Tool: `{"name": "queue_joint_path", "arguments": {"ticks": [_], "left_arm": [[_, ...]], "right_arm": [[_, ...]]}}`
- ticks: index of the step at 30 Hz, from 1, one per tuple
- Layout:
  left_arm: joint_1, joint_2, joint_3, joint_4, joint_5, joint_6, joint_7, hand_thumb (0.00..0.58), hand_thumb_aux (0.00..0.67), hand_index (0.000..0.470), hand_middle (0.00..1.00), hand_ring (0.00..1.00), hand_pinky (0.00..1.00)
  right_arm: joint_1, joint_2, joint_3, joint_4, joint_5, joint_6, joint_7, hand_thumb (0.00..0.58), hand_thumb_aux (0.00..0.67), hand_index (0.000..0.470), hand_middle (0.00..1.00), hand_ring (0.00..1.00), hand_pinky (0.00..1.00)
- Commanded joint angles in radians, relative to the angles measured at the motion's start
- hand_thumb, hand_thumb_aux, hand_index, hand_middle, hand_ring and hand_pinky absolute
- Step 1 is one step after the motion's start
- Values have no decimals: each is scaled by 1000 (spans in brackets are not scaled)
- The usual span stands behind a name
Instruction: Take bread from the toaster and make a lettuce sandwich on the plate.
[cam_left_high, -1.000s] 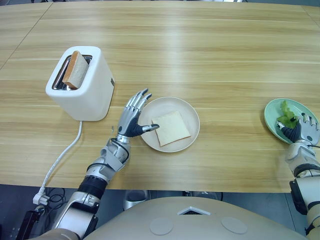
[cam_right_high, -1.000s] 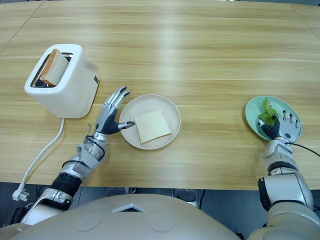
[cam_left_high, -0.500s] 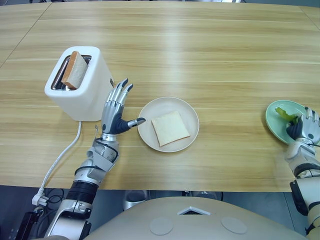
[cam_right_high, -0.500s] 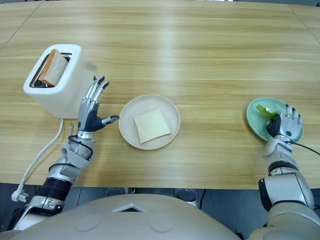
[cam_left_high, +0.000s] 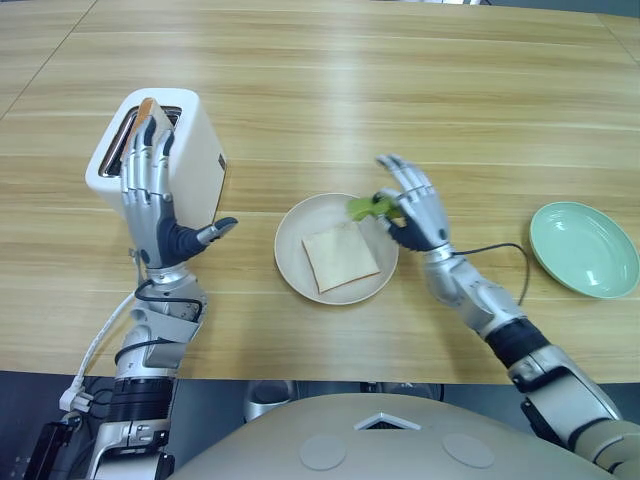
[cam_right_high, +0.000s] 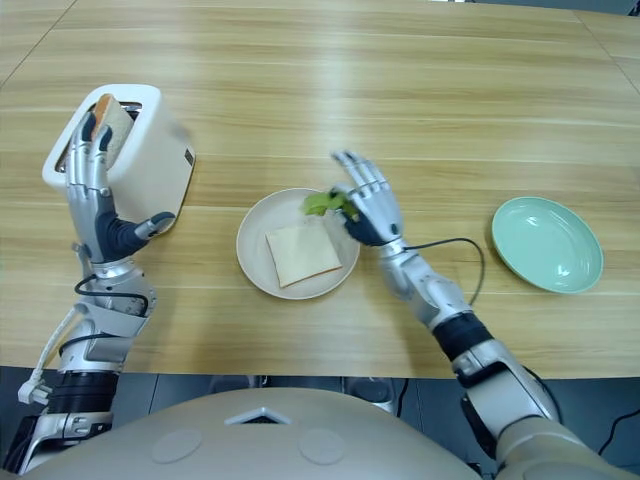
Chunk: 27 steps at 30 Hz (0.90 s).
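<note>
A white toaster (cam_left_high: 195, 160) stands at the left with one bread slice (cam_right_high: 112, 115) sticking up from its slot. My left hand (cam_left_high: 155, 205) is raised in front of the toaster, open, fingers straight up and holding nothing. A beige plate (cam_left_high: 292, 252) in the middle carries a flat slice of bread (cam_left_high: 340, 257). My right hand (cam_left_high: 415, 205) hovers over the plate's right rim, shut on a piece of green lettuce (cam_left_high: 366, 206) that hangs above the plate's far right part.
A pale green dish (cam_left_high: 584, 247) sits at the right about level with the beige plate, with nothing in it. The toaster's white cord (cam_left_high: 110, 325) runs off the front edge at the left. A thin black cable (cam_left_high: 495, 252) trails from my right wrist.
My right hand lifted the lettuce out of the green dish and carried it left to the beige plate. My left hand moved left and up, from beside the plate to in front of the toaster.
</note>
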Motion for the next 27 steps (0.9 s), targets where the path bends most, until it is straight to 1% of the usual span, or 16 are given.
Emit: {"name": "queue_joint_path", "arguments": {"ticks": [1, 4, 8, 10, 11, 12, 13, 14, 21, 27], "left_arm": [[-5, 21, 64, -18, 9, 82, -20, 0, 0, 0, 0, 0, 0], [-13, 55, 123, -23, 12, 151, -36, 0, 0, 0, 0, 0, 0], [-71, 124, 184, 103, -36, 250, -100, 0, 0, 0, 0, 0, 0], [-107, 157, 186, 158, -42, 296, -141, 0, 0, 0, 0, 0, 0], [-126, 172, 181, 193, -51, 301, -154, 0, 0, 0, 0, 0, 0], [-146, 187, 174, 227, -61, 306, -172, 0, 0, 0, 0, 0, 0], [-163, 202, 161, 257, -63, 313, -193, 0, 0, 0, 0, 0, 0], [-177, 213, 150, 282, -65, 316, -206, 0, 0, 0, 0, 0, 0], [-270, 266, 55, 432, -75, 321, -296, 0, 0, 0, 0, 0, 0], [-302, 290, 5, 465, -95, 331, -365, 0, 0, 0, 0, 0, 0]], "right_arm": [[-23, 25, 57, 125, -56, -10, -24, 580, 670, 460, 0, 0, 0], [-29, 39, 87, 168, -84, -12, -40, 580, 670, 460, 0, 0, 0], [-26, 37, 103, 192, -93, -12, -42, 580, 670, 460, 0, 0, 0], [-24, 30, 109, 191, -104, -5, -42, 580, 670, 460, 0, 0, 0], [-21, 27, 110, 187, -107, -2, -43, 572, 591, 406, 0, 0, 0], [-15, 22, 107, 176, -107, 0, -41, 476, 386, 265, 0, 0, 0], [-9, 17, 105, 164, -108, 2, -39, 476, 386, 265, 0, 0, 0], [-3, 10, 103, 151, -109, 4, -37, 0, 0, 0, 0, 0, 0], [68, -56, 84, 0, -136, 42, -21, 0, 0, 0, 0, 0, 0], [128, -117, 53, -136, -151, 78, -1, 0, 0, 0, 0, 0, 0]]}}
